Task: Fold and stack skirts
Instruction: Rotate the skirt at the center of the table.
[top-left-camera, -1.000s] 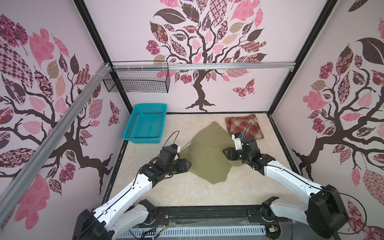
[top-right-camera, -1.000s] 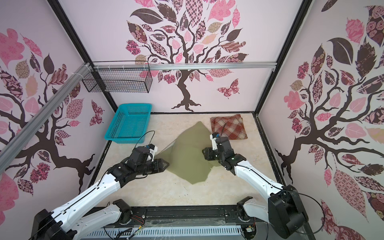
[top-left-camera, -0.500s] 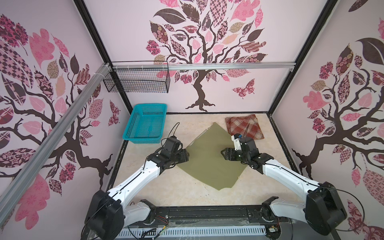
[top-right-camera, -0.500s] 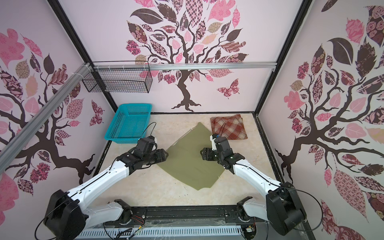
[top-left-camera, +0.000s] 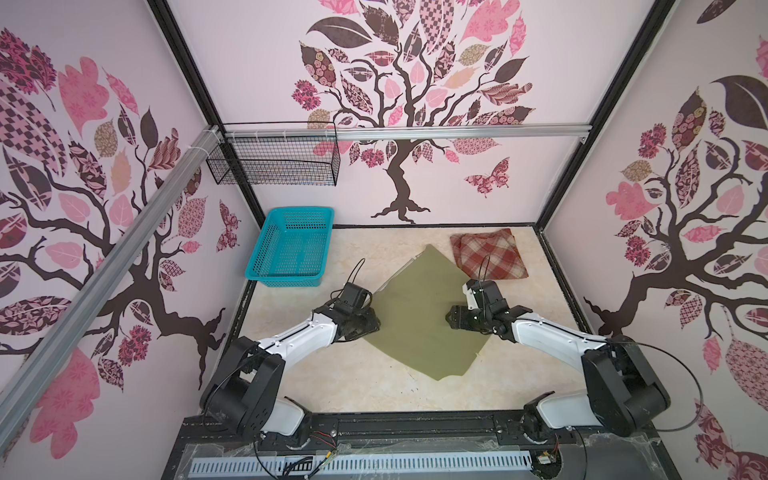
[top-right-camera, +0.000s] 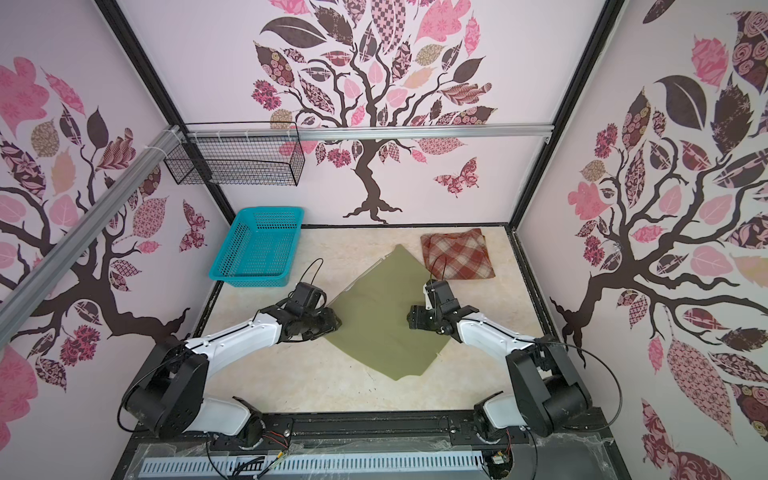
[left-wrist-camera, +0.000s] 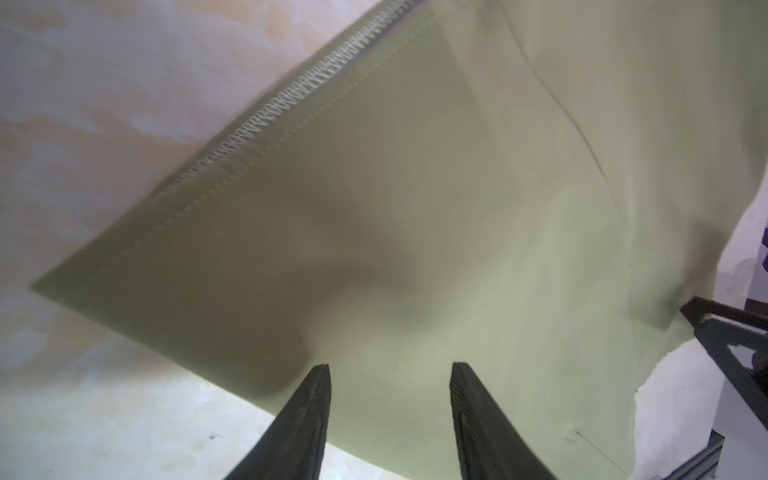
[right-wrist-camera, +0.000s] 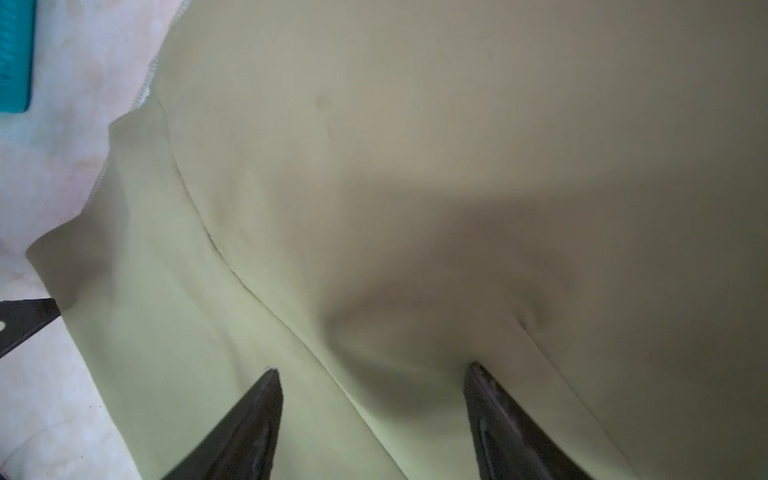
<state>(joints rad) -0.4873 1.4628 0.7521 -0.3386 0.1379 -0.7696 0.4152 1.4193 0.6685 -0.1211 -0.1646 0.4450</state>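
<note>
Olive-green skirt (top-left-camera: 419, 316) (top-right-camera: 382, 324) lies spread flat in the middle of the desk (top-left-camera: 353, 386), set diamond-wise: one corner points to the far edge, one to the near edge. Single visible layer, a few faint creases. Turquoise basket (top-left-camera: 286, 277) sits in the far left corner, well apart from the cloth. Plaid skirt (top-left-camera: 488, 253), rust-red and cream, lies folded in the far right corner, just beside the olive one's far right edge; contact between them cannot be told. Left end effector (top-left-camera: 372, 322) (left-wrist-camera: 390, 368) is at the olive skirt's left corner, fingers apart, only flat cloth beneath them. Right end effector (top-left-camera: 451, 320) (right-wrist-camera: 372, 370) is over the skirt's right part, fingers wide apart, gripping nothing. Pale zigzag stitching (left-wrist-camera: 316, 79) runs along one hem edge in the left wrist view.
</note>
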